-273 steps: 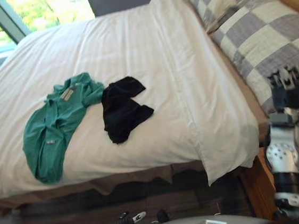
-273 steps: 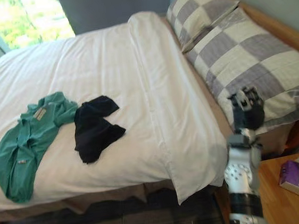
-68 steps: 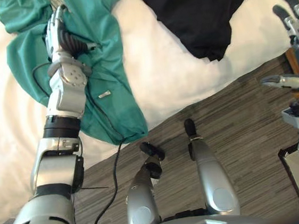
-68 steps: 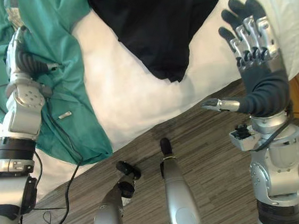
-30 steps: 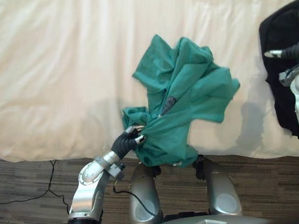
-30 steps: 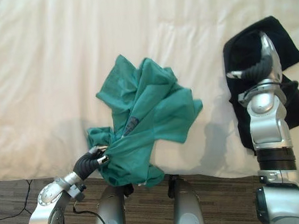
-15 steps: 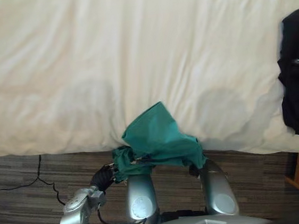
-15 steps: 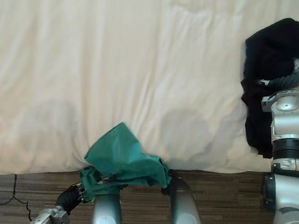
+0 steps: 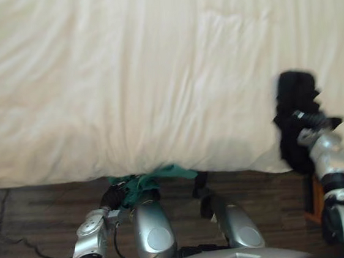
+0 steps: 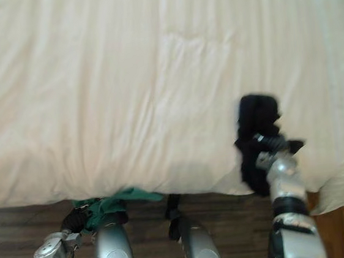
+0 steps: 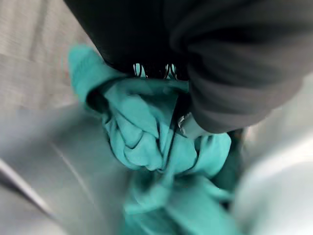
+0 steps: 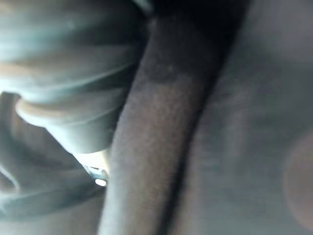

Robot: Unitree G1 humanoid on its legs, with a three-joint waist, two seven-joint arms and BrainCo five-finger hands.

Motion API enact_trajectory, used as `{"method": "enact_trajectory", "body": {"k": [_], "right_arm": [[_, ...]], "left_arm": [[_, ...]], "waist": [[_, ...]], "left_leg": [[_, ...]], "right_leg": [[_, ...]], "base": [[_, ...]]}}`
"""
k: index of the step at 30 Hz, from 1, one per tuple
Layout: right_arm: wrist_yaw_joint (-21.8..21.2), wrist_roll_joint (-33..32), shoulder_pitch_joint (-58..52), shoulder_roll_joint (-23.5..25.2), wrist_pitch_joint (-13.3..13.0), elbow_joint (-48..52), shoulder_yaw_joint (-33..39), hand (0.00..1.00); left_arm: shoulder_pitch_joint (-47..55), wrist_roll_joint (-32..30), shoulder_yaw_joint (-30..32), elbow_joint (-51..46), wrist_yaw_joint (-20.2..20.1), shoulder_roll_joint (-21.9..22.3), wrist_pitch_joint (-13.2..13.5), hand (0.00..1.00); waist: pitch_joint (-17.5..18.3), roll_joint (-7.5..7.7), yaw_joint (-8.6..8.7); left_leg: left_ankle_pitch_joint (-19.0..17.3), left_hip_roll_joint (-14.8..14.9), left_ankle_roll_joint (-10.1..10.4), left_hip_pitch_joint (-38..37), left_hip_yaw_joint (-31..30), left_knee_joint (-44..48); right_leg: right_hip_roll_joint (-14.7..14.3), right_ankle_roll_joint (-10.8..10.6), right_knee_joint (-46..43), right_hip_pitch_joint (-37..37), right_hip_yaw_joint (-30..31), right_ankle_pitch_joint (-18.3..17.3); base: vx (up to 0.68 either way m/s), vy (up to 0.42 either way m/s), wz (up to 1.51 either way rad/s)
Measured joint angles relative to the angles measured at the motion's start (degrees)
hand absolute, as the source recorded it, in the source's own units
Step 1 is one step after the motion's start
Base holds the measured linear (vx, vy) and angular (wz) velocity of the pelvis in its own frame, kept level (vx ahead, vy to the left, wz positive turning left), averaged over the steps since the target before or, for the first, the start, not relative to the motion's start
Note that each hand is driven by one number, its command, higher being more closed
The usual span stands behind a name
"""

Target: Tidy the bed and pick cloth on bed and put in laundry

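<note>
At the near edge of the bed [image 9: 154, 75], a green shirt [image 9: 164, 173] hangs bunched below the white cover. The robot's left hand [image 9: 113, 198] is clenched around a handful of it, as the left wrist view shows. Over at the right edge, a black cloth [image 9: 294, 94] stands in a tall clump against the right hand [image 9: 310, 128]. The right wrist view is dark, but that hand grips the cloth.

Both pieces look light, soft and limp, and neither should slip or break. Loose ends will probably trail, so a gathered handful near the middle seems the safest hold.

Half a second ago the shirt rose in a peak on the cover, and it has since slid almost wholly off the edge. The black cloth, then draped longer, is now drawn into a tighter clump.
</note>
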State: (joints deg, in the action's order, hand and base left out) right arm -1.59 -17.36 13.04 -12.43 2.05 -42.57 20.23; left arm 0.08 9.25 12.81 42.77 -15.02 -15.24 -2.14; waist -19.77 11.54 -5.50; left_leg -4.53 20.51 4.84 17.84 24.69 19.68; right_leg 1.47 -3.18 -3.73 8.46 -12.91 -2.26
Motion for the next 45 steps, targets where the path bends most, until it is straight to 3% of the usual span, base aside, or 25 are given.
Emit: {"method": "enact_trajectory", "body": {"k": [1, 3, 5, 6, 7, 10, 14, 19, 24, 26, 28, 31, 33, 36, 37, 39, 40, 41, 42, 44, 45], "right_arm": [[-0.50, -1.67, -3.84, 2.83, -1.34, -1.17, 0.01, 1.00], [-0.60, -2.24, -8.46, 6.14, -1.67, -4.55, -0.08, 1.00], [-0.82, -2.17, -13.62, 8.53, -1.82, -9.09, 0.06, 1.00], [-1.29, -1.62, -16.71, 9.36, -1.74, -11.61, 0.62, 1.00], [-1.91, -1.33, -19.62, 9.84, -1.59, -13.62, 1.61, 1.00], [-3.50, -0.20, -24.10, 10.99, -0.99, -16.74, 4.90, 1.00], [-5.12, 6.02, -27.58, 11.79, -1.64, -17.56, 8.35, 1.00], [-6.87, 12.23, -29.03, 11.57, -6.21, -17.98, 5.61, 1.00], [-6.91, 18.65, -29.10, 9.80, -11.06, -16.92, -1.29, 1.00], [-6.77, 24.22, -28.40, 9.00, -12.83, -16.52, -3.82, 1.00], [-6.66, 25.07, -27.57, 8.70, -13.14, -16.40, -5.17, 1.00], [-6.85, 27.97, -23.68, 6.76, -13.18, -17.08, -10.38, 1.00], [-7.45, 31.04, -21.41, 6.07, -13.18, -17.79, -13.67, 1.00], [-10.21, 32.25, -19.32, 4.30, -11.91, -19.17, -15.96, 1.00], [-11.33, 32.18, -19.25, 3.14, -10.23, -19.24, -15.96, 1.00], [-11.91, 32.12, -19.90, 2.67, -8.04, -19.32, -15.64, 1.00], [-11.99, 31.35, -20.73, 2.67, -6.56, -20.38, -14.74, 1.00], [-12.00, 29.76, -20.71, 2.59, -5.90, -21.38, -13.86, 1.00], [-11.79, 27.50, -21.07, 1.65, -5.42, -21.54, -12.81, 1.00], [-11.67, 25.37, -22.56, 0.53, -4.32, -22.76, -10.63, 1.00], [-11.70, 25.10, -23.66, 1.40, -4.17, -23.53, -9.66, 1.00]], "left_arm": [[-0.83, -0.73, -1.08, 2.66, 2.12, 1.11, -0.10, 1.00], [-0.91, -1.66, -3.73, 6.07, 4.48, 2.61, -1.13, 1.00], [-0.72, -1.48, -6.23, 9.49, 6.03, 4.80, -2.32, 1.00], [-0.27, -1.08, -7.35, 11.06, 6.64, 6.50, -2.71, 1.00], [0.44, 0.08, -8.45, 12.50, 6.67, 7.72, -2.78, 1.00], [1.27, 1.66, -8.65, 14.95, 6.74, 9.13, -3.47, 1.00], [1.92, 2.63, -8.32, 16.28, 6.91, 8.85, -3.82, 1.00], [2.83, 2.40, -7.95, 17.11, 6.78, 9.26, -3.94, 1.00], [4.46, 2.49, -8.91, 17.03, 6.67, 9.38, -2.52, 1.00], [5.11, 2.30, -10.32, 16.91, 6.59, 8.69, -0.84, 1.00], [5.28, 1.68, -10.56, 16.51, 6.60, 8.55, 0.28, 1.00], [5.89, 0.90, -10.58, 15.24, 6.70, 8.63, 2.53, 1.00], [5.90, 0.90, -10.69, 15.19, 6.76, 8.62, 3.96, 1.00], [5.95, 2.64, -12.59, 14.59, 8.08, 8.34, 6.47, 1.00], [6.03, 3.57, -12.79, 14.18, 8.46, 8.11, 6.97, 1.00], [6.40, 3.41, -12.59, 13.08, 9.05, 8.29, 6.91, 1.00], [5.97, 3.19, -12.22, 12.36, 9.32, 8.44, 6.93, 1.00], [5.03, 3.05, -12.19, 11.82, 10.17, 8.66, 7.00, 1.00], [5.08, 3.02, -11.43, 11.06, 11.32, 10.35, 6.96, 1.00], [5.86, 2.41, -9.92, 10.29, 12.65, 13.04, 6.86, 1.00], [4.72, 1.72, -8.73, 10.00, 13.03, 13.33, 6.48, 1.00]], "waist": [[1.73, 0.58, 1.12], [4.15, -0.04, 2.91], [7.08, -1.84, 4.03], [8.79, -3.31, 4.98], [10.15, -5.90, 5.81], [11.12, -8.69, 7.74], [11.45, -8.97, 8.58], [12.35, -9.98, 8.86], [13.08, -9.88, 9.18], [13.61, -9.41, 9.24], [13.59, -9.35, 9.23], [13.24, -9.08, 8.31], [13.21, -8.99, 7.51], [12.64, -9.65, 7.63], [12.27, -9.73, 7.73], [11.42, -10.02, 7.90], [11.56, -7.84, 8.58], [10.97, -7.91, 8.50], [10.30, -10.48, 8.69], [10.24, -13.71, 9.55], [9.98, -12.74, 10.50]], "left_leg": [[0.22, -1.22, -0.03, -2.10, 0.22, -1.68], [1.18, -3.65, -0.19, -6.44, 1.42, -5.80], [3.41, -6.87, -0.32, -11.97, 3.48, -12.66], [5.51, -8.91, -0.47, -15.59, 4.53, -18.09], [7.68, -10.64, -0.53, -18.75, 5.85, -23.66], [8.28, -12.33, -0.60, -21.95, 7.48, -25.74], [7.99, -12.65, -0.34, -26.33, 7.31, -25.81], [7.89, -13.55, -0.44, -26.73, 3.93, -25.85], [7.27, -17.42, -1.45, -25.41, -2.63, -25.83], [7.80, -19.82, -2.68, -23.86, -7.82, -25.83], [8.35, -21.28, -3.80, -23.11, -10.98, -25.83], [9.97, -22.79, -5.53, -22.62, -15.21, -25.82], [10.57, -22.90, -5.43, -21.43, -17.14, -25.81], [12.53, -23.04, -5.08, -17.86, -22.28, -25.79], [12.90, -23.65, -4.87, -16.76, -23.48, -25.83], [6.73, -23.53, -8.79, -16.98, -17.01, -25.74], [1.53, -23.54, -13.66, -16.40, -7.57, -22.76], [1.12, -22.37, -14.35, -14.10, 0.29, -15.52], [4.53, -19.88, -16.75, -12.42, 5.62, -7.67], [6.75, -20.21, -16.32, -11.15, 3.00, -9.63], [11.10, -23.09, -14.32, -10.85, -2.41, -16.04]], "right_leg": [[0.84, -0.49, -0.02, -1.46, -0.27, -0.40], [2.05, -0.70, -0.05, -3.82, -0.27, -0.54], [3.73, -0.79, -0.12, -5.96, 0.01, -0.56], [4.54, -0.86, -0.22, -7.05, 0.27, -0.51], [4.91, -0.96, -0.32, -7.26, 0.85, -0.45], [6.05, -2.75, -0.28, -8.56, 2.21, -0.93], [6.37, -2.60, -0.18, -12.78, 2.66, -2.44], [7.46, -2.26, -0.95, -14.85, 0.05, -4.65], [9.64, -4.45, -8.30, -14.01, 2.60, -10.77], [9.61, -3.97, -11.77, -13.65, 6.41, -14.33], [9.52, -3.16, -12.21, -14.74, 7.14, -15.34], [9.58, -1.06, -10.02, -17.48, 5.49, -14.81], [9.29, -0.72, -8.80, -17.86, 3.84, -14.61], [8.47, -0.31, -7.48, -18.25, -2.19, -14.37], [8.28, -0.12, -6.97, -19.63, -6.53, -14.29], [8.83, 0.66, -5.23, -22.30, -11.19, -13.49], [10.67, 1.34, -2.74, -24.06, -16.53, -11.38], [11.91, 1.50, -3.47, -24.61, -20.61, -11.44], [10.98, 1.65, -6.67, -24.71, -24.33, -11.94], [10.48, 1.98, -13.52, -22.25, -25.50, -14.37], [8.15, 2.86, -4.20, -21.15, -24.67, -12.84]], "base": [[0.13, 0.010, 0.22], [0.15, 0.039, 0.09], [0.11, 0.064, -0.09], [0.05, 0.110, -0.16], [0.03, 0.129, -0.23], [-0.02, 0.048, -0.32], [-0.06, -0.083, -0.06], [-0.12, -0.039, 0.35], [-0.03, 0.027, 0.69], [0.07, -0.031, 1.20], [0.09, -0.026, 1.14], [0.12, -0.020, 0.80], [0.04, -0.061, 0.57], [0.01, -0.099, 1.00], [-0.03, -0.079, 1.38], [-0.04, -0.022, 1.38], [0.00, 0.010, 1.85], [0.03, 0.016, 2.36], [0.01, 0.056, 2.42], [-0.06, 0.055, 2.40], [-0.07, -0.008, 2.36]]}}
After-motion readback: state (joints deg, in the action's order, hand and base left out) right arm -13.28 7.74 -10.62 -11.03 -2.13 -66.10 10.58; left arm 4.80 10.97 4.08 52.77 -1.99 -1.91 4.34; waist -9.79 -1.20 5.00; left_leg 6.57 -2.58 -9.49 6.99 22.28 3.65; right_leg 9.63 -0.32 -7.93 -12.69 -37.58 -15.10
